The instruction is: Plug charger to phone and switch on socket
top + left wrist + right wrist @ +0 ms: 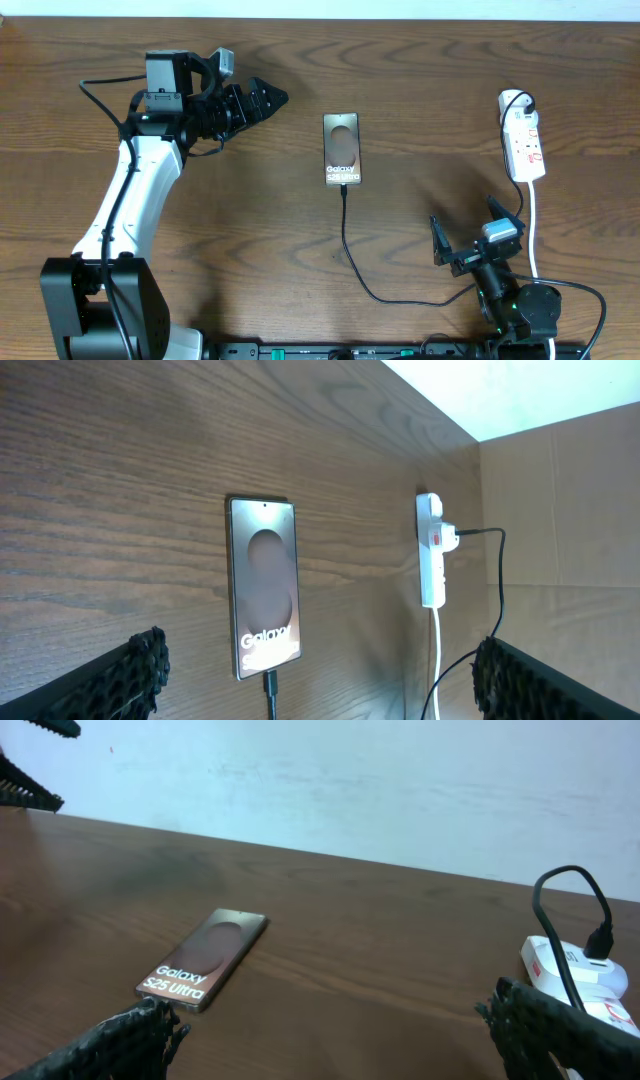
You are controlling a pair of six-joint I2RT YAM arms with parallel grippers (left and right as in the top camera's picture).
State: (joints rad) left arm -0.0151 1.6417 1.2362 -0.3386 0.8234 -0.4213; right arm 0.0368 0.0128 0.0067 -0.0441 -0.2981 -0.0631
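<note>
- Phone (341, 148), slim and rectangular, with a glossy bronze-brown face, an oval pale mark and white "Galaxy" lettering, lies flat near the middle of the brown wooden table (250, 250); neither arm touches it
- charger (350, 255), a long thin black cable ending in a small black plug tip, meets the phone's near short edge, where the tip looks seated; the cable runs toward the near table edge, then curves right toward the right arm's base
- socket (523, 140), a small white elongated power strip with red-marked switches, lies at the far right, well apart from the phone; a round white plug (514, 100) sits at its far end; a white cord (531, 225) trails from its near end; the switch position cannot be told
- left gripper (272, 98) hovers at the far left, aimed toward the phone yet well apart from it; its jaws are spread wide and hold nothing
- right gripper (470, 232) hovers at the near right, just beside the white cord; its jaws gape wide and empty
</note>
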